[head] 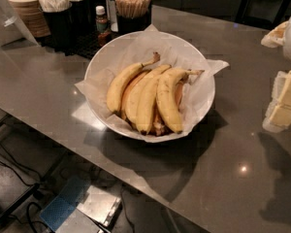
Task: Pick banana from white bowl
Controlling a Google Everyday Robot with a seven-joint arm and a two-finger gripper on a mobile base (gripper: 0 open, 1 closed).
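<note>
A wide, round, shallow white bowl [206, 106], lined with crinkled white paper [136, 45], is set on the grey polished tabletop [233, 174]. It lies close to the near edge and roughly midway along it. Several bananas are laid side by side in it, with their stems pointed toward the far edge.

The large, plump, curved yellow banana [167, 101] with the long, thin, brown-tipped stem is found at the right of the bunch. It appears to rest partly on its neighbours, so its upper side is left exposed to a grasp from above. A slimmer yellow banana [119, 85] with an upturned stem is placed at the left, and orange-tinted bananas [132, 91] are wedged between the two.

The pale, blocky claw [282, 103] is seen by the tabletop's right edge, well apart from the bowl. It is spread wide open. The pick is judged not yet begun.

Toward the far left corner, stacked white paper cups [25, 6], a dark holder of wooden stirrers [132, 4] and a small bottle [102, 21] are grouped, away from the likely line of approach.
</note>
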